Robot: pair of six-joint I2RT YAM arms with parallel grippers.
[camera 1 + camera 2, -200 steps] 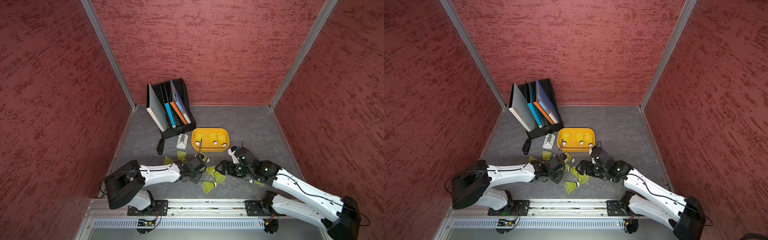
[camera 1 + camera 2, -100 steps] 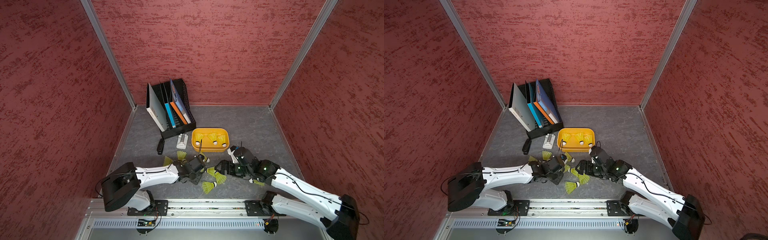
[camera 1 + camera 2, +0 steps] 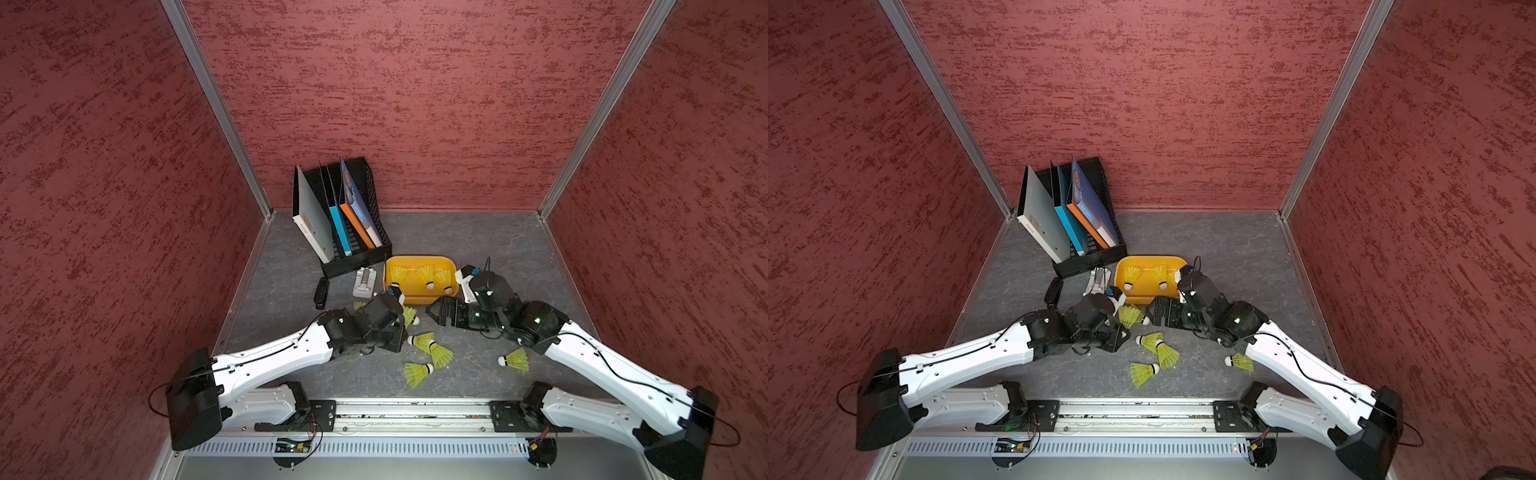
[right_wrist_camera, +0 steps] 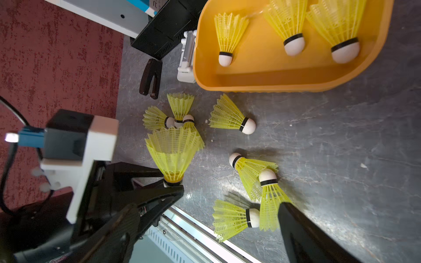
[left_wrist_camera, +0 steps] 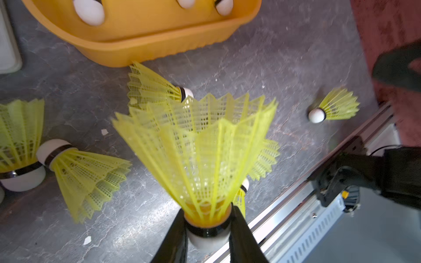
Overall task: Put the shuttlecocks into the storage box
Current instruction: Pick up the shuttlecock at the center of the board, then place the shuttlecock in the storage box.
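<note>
We log left hand clamped on one shuttlecock at its white tip, sparing the neon mesh skirt | loose shuttlecocks lie on the surface near the storage box, three inside | right hand spread wide above the loose ones, likely for the next pick

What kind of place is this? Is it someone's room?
Probably a robot test booth, not a bedroom. A left arm and a right arm sit on a metal rail, red walls box in a small grey tabletop, and shuttlecocks lie by a storage box.
</note>
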